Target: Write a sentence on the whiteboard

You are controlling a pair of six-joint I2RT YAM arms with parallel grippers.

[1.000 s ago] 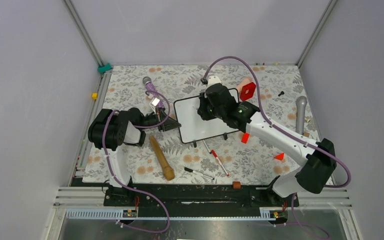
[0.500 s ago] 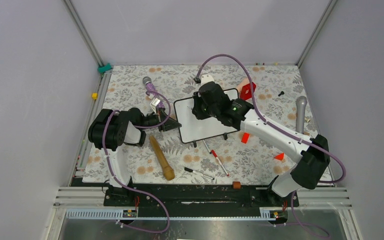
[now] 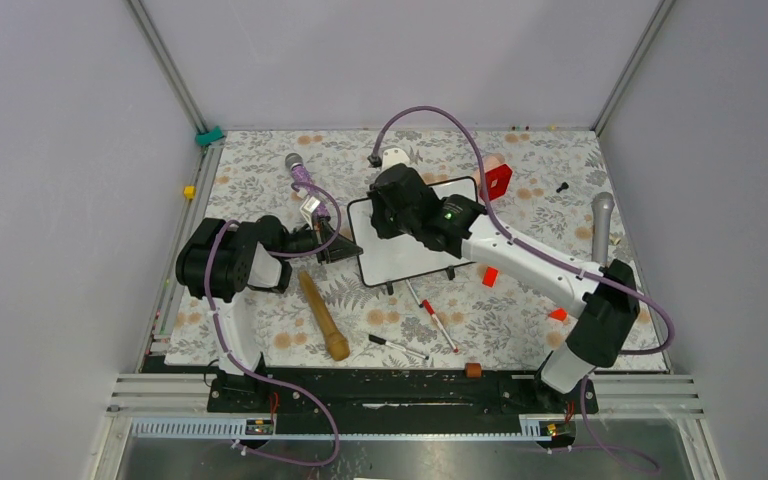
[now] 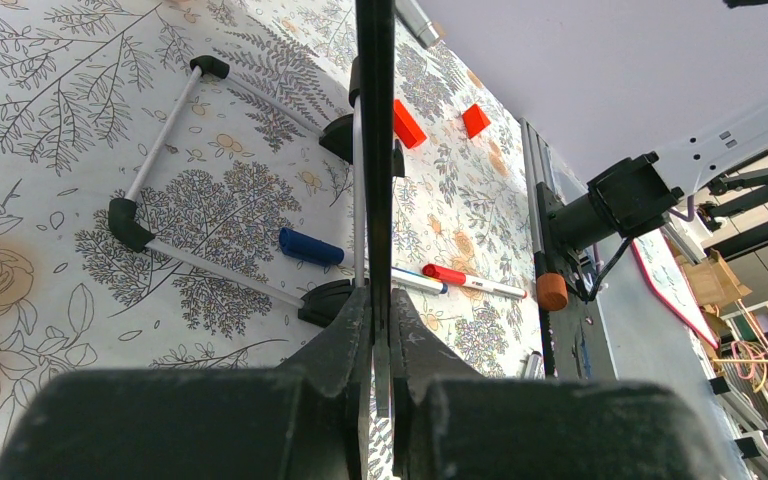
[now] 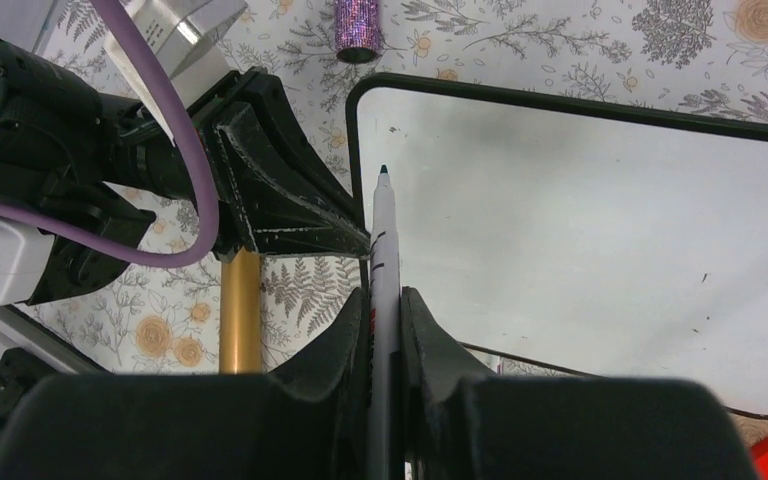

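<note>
The whiteboard [image 3: 405, 258] stands tilted on its small black feet at mid-table, its black-framed white face [image 5: 610, 220] blank; no sentence shows on it. My left gripper [image 3: 345, 247] is shut on the board's left edge, which runs as a thin black bar [image 4: 375, 150] up from between the jaws [image 4: 375, 300]. My right gripper [image 5: 385, 295] is shut on a white marker [image 5: 384, 235]. The marker's dark tip lies over the board's upper left corner, just inside the frame. In the top view the right wrist [image 3: 405, 200] covers the board's upper left part.
A gold microphone [image 3: 322, 316] lies in front of the left arm. Loose markers [image 3: 438, 322] [image 3: 397, 346] lie in front of the board. A red block [image 3: 495, 182] sits behind it, a grey microphone [image 3: 601, 226] at far right, a glittery purple microphone [image 3: 295, 163] at back left.
My right arm has carried the marker leftward across the board to its upper left corner. The left arm has stayed at the board's left edge.
</note>
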